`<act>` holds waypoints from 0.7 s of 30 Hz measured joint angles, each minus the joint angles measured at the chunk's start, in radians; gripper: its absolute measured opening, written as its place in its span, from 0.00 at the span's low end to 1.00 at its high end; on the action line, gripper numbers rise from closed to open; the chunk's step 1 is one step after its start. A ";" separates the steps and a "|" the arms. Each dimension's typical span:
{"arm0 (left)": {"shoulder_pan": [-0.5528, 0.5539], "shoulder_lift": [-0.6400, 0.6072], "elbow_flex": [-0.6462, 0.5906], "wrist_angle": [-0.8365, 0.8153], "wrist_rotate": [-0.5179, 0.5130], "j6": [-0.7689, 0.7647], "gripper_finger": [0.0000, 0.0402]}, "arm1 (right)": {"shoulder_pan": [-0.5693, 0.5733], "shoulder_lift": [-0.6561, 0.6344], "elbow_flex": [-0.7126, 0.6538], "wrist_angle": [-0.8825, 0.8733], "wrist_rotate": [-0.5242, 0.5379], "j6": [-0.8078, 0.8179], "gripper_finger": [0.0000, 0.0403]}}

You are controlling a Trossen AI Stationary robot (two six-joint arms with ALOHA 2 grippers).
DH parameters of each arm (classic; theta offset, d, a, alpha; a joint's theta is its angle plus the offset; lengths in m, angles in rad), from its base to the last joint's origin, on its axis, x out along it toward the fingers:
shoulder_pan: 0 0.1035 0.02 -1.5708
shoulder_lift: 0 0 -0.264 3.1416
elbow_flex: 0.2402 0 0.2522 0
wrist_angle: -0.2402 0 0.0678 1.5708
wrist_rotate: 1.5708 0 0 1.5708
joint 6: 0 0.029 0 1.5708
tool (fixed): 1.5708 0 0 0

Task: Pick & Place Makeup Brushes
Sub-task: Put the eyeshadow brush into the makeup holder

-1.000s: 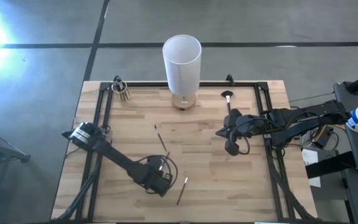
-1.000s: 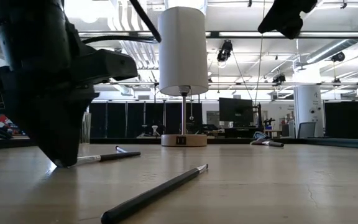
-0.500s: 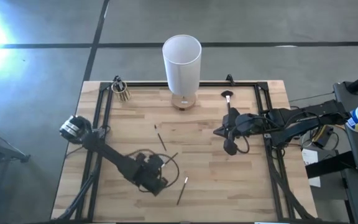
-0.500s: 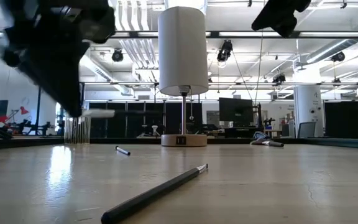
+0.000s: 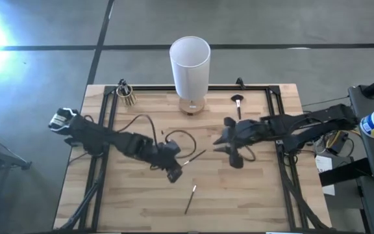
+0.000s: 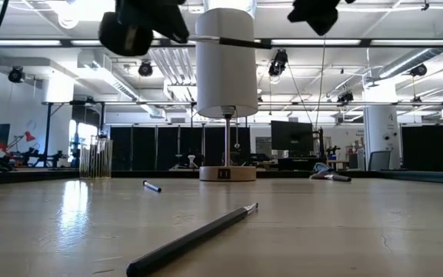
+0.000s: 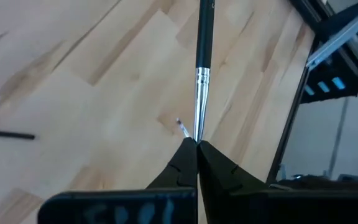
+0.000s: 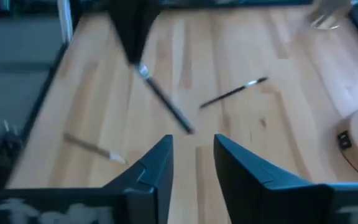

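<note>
Left jaws (image 7: 196, 149) clamping brush (image 7: 202, 68) above table (image 5: 265, 195)

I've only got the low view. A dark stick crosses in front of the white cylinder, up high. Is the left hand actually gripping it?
Observer: Yes. In the left wrist view the left hand is shut on the held brush, pinching its pale bristle end.
Operator: And the right hand, open or shut?
Observer: Open. The right wrist view shows the right hand with its fingers apart, facing the held brush.
Operator: Where is that brush over the table?
Observer: From the high view, it hangs over the middle of the table, between the two hands. A loose brush lies nearer the front edge.
</note>
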 joint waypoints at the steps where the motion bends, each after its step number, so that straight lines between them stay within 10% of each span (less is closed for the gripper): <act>1: 0.014 -0.002 0.000 0.005 0.016 0.005 0.00 | 0.000 0.031 0.022 -0.030 -0.007 -0.032 0.29; 21: 0.098 -0.010 0.000 0.012 0.143 0.050 0.00 | -0.001 0.396 0.357 -0.273 0.027 -0.401 0.20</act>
